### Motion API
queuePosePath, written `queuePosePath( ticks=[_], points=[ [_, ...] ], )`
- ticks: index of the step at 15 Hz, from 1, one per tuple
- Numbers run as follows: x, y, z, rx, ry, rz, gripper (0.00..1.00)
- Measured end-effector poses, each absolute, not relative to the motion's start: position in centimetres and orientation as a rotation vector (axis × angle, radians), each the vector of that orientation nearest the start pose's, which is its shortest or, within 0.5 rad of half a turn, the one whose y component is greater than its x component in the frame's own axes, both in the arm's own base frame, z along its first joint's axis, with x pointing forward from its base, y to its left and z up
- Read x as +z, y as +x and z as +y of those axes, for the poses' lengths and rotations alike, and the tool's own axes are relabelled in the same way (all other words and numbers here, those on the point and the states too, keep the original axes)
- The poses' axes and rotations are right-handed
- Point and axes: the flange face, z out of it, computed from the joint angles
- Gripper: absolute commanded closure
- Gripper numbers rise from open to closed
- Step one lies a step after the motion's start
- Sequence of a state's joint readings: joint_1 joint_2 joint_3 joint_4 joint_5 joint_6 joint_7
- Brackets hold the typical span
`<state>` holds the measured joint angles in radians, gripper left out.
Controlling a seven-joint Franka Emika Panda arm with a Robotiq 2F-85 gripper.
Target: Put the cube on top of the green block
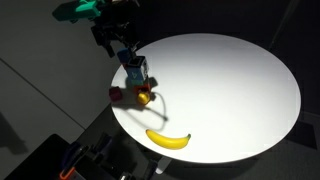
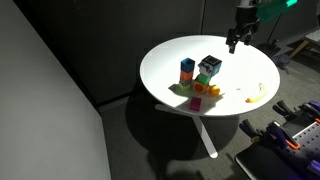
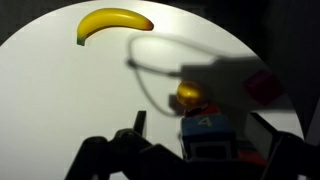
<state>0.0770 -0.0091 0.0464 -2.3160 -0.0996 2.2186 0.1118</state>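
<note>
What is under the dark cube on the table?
A green block shows directly beneath the cube in an exterior view. Its top face is covered by the cube, and how squarely they meet is too small to tell.

Here's the gripper [image 1: 117,42], a black, blocky unit with hard angular edges, almost a silhouette against the white light. Just above it a teal-green housing [image 1: 82,10] catches the eye, the only bright colour on the arm, and it shows in both exterior views [image 2: 272,5]. From the wrist view the fingers [image 3: 275,140] are dark, flat bars rising from chunky black linkages; any screws or markings are lost in shadow.
</note>
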Motion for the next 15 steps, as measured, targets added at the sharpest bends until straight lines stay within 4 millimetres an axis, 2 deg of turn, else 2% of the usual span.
queuePosePath(
  ticks=[10, 15],
  points=[
    [36.7, 47.8, 5.6, 0.052, -3.188, -0.09, 0.0],
    [36.6, 47.7, 5.7, 0.057, -3.185, -0.1, 0.0]
  ],
)
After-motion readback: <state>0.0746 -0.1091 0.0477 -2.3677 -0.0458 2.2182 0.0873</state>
